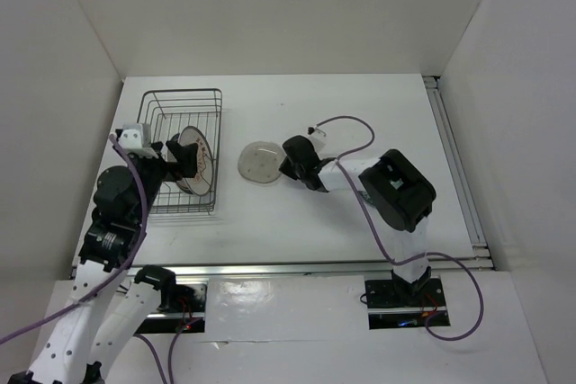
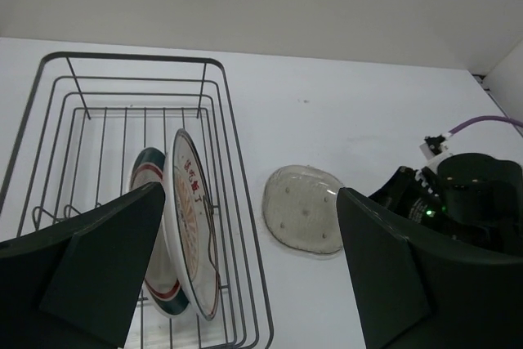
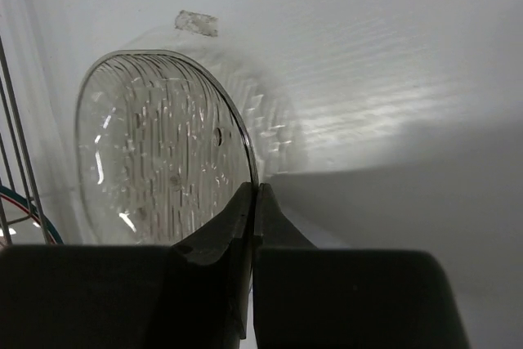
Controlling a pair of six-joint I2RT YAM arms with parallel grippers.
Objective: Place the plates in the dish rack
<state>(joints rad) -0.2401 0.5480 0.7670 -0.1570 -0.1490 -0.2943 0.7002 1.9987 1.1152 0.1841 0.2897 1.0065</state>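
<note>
The dish rack [image 1: 184,93] stands at the left; it also shows in the left wrist view [image 2: 135,58]. Two plates stand on edge in it: the cream sunburst plate [image 2: 193,226] and, behind it, the teal-and-red ring plate [image 2: 147,171]. They also show in the top view [image 1: 198,157]. The translucent grey plate [image 1: 260,164] is on the table right of the rack. My right gripper [image 1: 290,166] is shut on its right rim [image 3: 256,194]. My left gripper [image 2: 249,202] is open and empty over the rack's near right part. The teal-patterned plate shows in part under my right arm.
White walls close in the table on three sides. A rail [image 1: 454,168] runs along the table's right edge. A purple cable [image 1: 346,123] loops above the right arm. A small scrap [image 3: 197,23] lies on the table beyond the grey plate.
</note>
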